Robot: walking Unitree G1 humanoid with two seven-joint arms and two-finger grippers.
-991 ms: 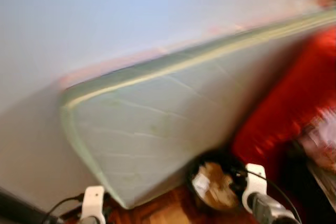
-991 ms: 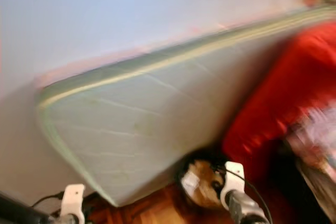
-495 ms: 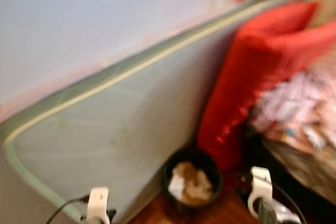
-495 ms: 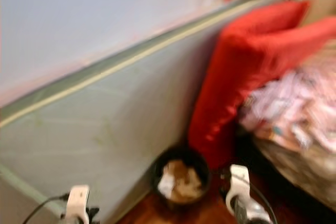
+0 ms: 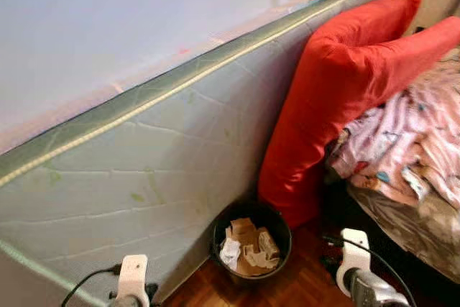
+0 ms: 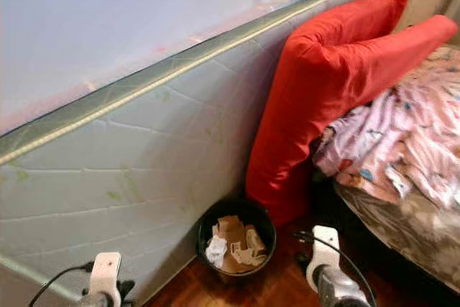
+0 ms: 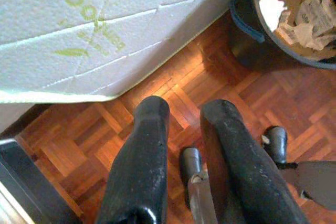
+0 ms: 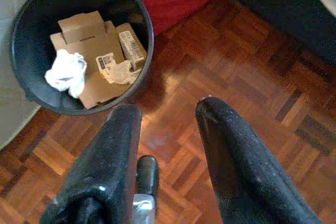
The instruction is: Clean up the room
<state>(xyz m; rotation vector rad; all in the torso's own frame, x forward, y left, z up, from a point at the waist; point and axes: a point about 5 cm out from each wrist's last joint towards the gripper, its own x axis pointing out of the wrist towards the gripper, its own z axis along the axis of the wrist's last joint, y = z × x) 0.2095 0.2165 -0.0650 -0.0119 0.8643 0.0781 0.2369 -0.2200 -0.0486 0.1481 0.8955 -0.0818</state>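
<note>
A black waste bin [image 5: 251, 246] stands on the parquet floor at the foot of a red pillow [image 5: 338, 98]. It holds flattened cardboard and crumpled white paper [image 8: 65, 72]. Both arms hang low, with their white wrists at the picture's lower edge [image 5: 133, 278] [image 5: 356, 257]. My right gripper [image 8: 168, 108] is open and holds nothing. It hovers over bare floor just beside the bin [image 8: 79, 51]. My left gripper [image 7: 186, 107] is open a little and holds nothing. It hangs above the floor near the mattress's lower edge, with the bin [image 7: 252, 19] further off.
A large pale mattress [image 5: 144, 177] leans on its side against the wall on the left. A folded red pillow stands against it. On the right a bed [image 6: 402, 228] carries a heap of pink patterned bedding [image 5: 410, 149]. Parquet floor [image 8: 236, 66] lies between the bin and the bed.
The camera has swung to the right and steadied. The bin, the red pillow and the bed have come more fully into view. Both arms still hang low.
</note>
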